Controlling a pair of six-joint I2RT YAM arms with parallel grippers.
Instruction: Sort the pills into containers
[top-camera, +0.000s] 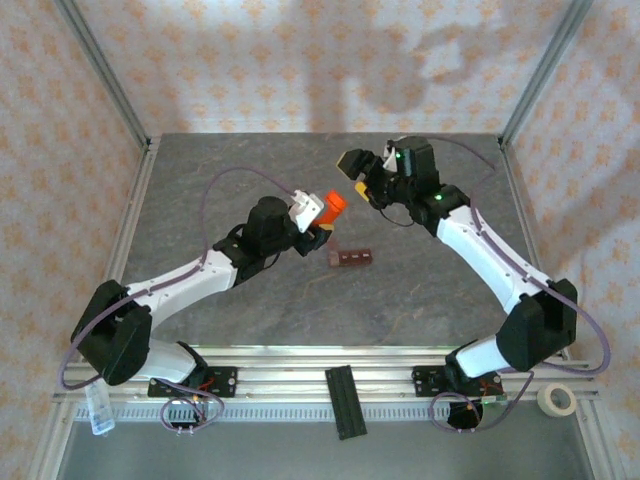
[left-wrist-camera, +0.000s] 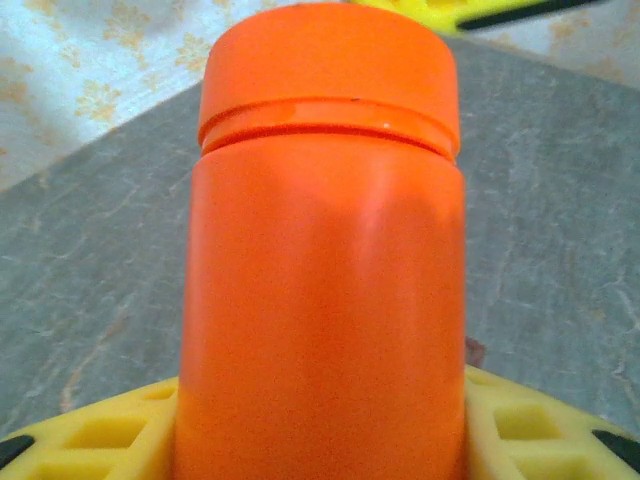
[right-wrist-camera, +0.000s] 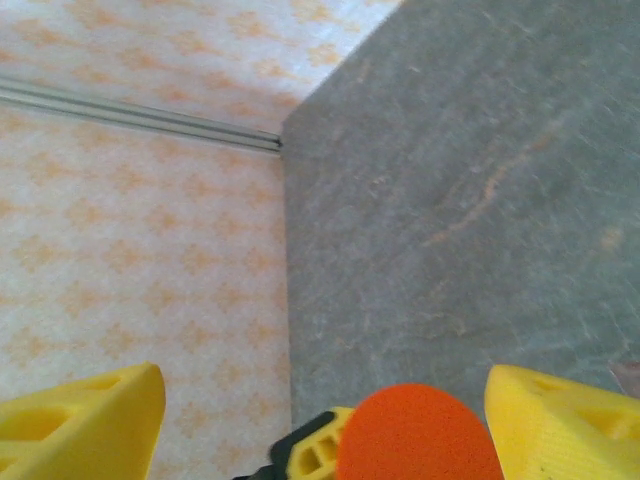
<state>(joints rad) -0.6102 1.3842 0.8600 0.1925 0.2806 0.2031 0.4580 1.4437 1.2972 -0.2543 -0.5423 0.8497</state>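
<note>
**A:** Largest item?

**B:** Grey stone-patterned table (top-camera: 250, 310), with patterned panels on three sides.

**A:** Next?

**B:** Two arms. The left gripper (top-camera: 322, 215) is at table centre, clamped around an orange bottle (top-camera: 334, 207). The bottle is held off the surface with its cap pointing far-right. The right gripper (top-camera: 358, 178) is just beyond the cap with its jaws spread. In its wrist view the cap sits between the yellow fingers (right-wrist-camera: 80, 420), with a gap on the left side only.

**A:** Smaller lots?

**B:** Black ribbed bar (top-camera: 345, 400) on the near rail, between the arm bases. Tape roll (top-camera: 556, 399) at the near right corner.

**A:** The containers?

**B:** The containers (top-camera: 352, 258) are one dark reddish-brown strip. It lies flat at mid-table, near-right of the held bottle and apart from both grippers.
</note>
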